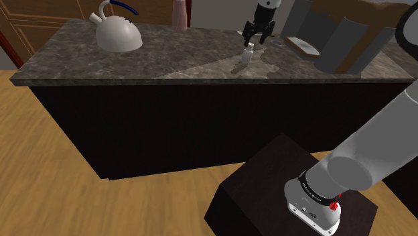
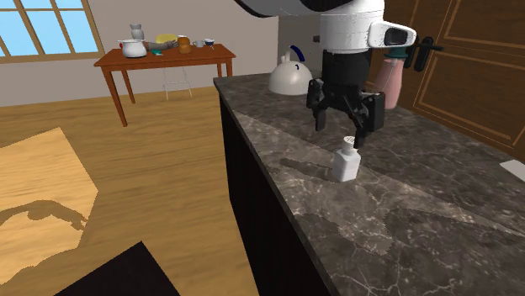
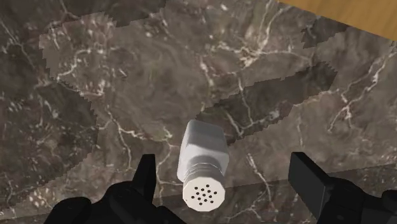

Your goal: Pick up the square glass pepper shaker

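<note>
A white, square-bodied pepper shaker (image 2: 345, 161) with a perforated round cap is seen upright on the dark veined marble countertop (image 2: 404, 220). The all-black two-finger gripper (image 2: 340, 133) is positioned just above it, fingers spread apart, the shaker untouched.

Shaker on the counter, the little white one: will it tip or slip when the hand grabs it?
The shaker stands upright, taller than wide, so a sideways nudge would probably tip it. Its flat sides should give the open hand a steady grip and stop it rolling. It looks small, so likely light.
</note>
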Motion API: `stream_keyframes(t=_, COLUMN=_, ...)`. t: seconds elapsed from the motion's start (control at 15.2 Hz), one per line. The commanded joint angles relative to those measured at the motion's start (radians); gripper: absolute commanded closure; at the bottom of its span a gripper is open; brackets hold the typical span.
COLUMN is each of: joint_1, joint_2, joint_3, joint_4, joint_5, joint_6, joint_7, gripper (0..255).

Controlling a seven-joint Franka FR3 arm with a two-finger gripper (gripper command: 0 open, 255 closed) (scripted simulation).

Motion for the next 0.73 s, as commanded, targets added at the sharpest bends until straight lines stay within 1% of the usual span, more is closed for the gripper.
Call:
stream_keyframes(t=0.0, joint_1=-0.011, joint_2=0.081, joint_3=-0.009, joint_4=0.090, joint_5=0.022, joint_6=0.003, joint_7=-0.021, gripper=0)
stream_keyframes(t=0.13, joint_1=-0.022, joint_2=0.143, joint_3=-0.014, joint_4=0.165, joint_5=0.040, joint_6=-0.003, joint_7=-0.036, gripper=0)
stream_keyframes(t=0.66, joint_1=-0.021, joint_2=0.146, joint_3=-0.013, joint_4=0.067, joint_5=0.040, joint_6=0.098, joint_7=-0.034, gripper=0)
